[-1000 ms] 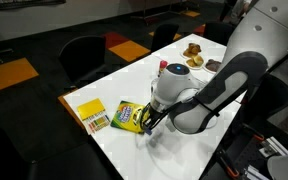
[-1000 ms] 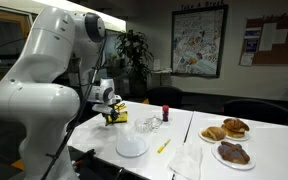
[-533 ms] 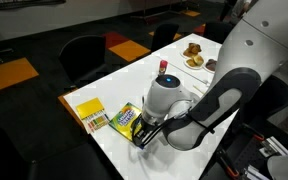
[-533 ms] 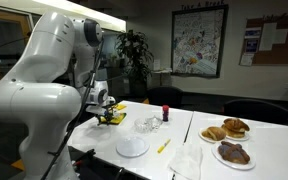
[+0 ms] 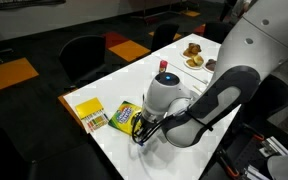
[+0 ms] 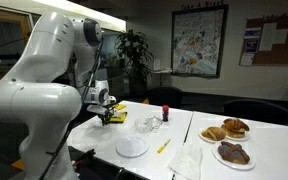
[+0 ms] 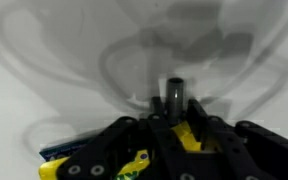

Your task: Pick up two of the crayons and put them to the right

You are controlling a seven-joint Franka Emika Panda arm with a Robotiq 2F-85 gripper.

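Note:
My gripper (image 5: 139,131) hangs just above the table beside the flat green-and-yellow crayon box (image 5: 124,117), also seen in the other exterior view (image 6: 115,118). In the wrist view the jaws (image 7: 176,112) are close together on a short dark grey crayon (image 7: 174,92) that pokes out past the fingertips. Something yellow (image 7: 187,137) shows deeper between the fingers. A corner of the crayon box (image 7: 89,166) lies at the lower left. A yellow crayon (image 6: 163,146) lies loose on the white table (image 6: 179,130).
A yellow box (image 5: 91,114) lies near the table corner. A red-capped bottle (image 6: 165,112), a clear glass dish (image 6: 151,124), a white round plate (image 6: 132,147), a napkin (image 6: 187,160) and three plates of pastries (image 6: 225,130) stand on the table. Chairs surround it.
My gripper moved a short way across the crayon box between one second and half a second ago. It is still moving slowly.

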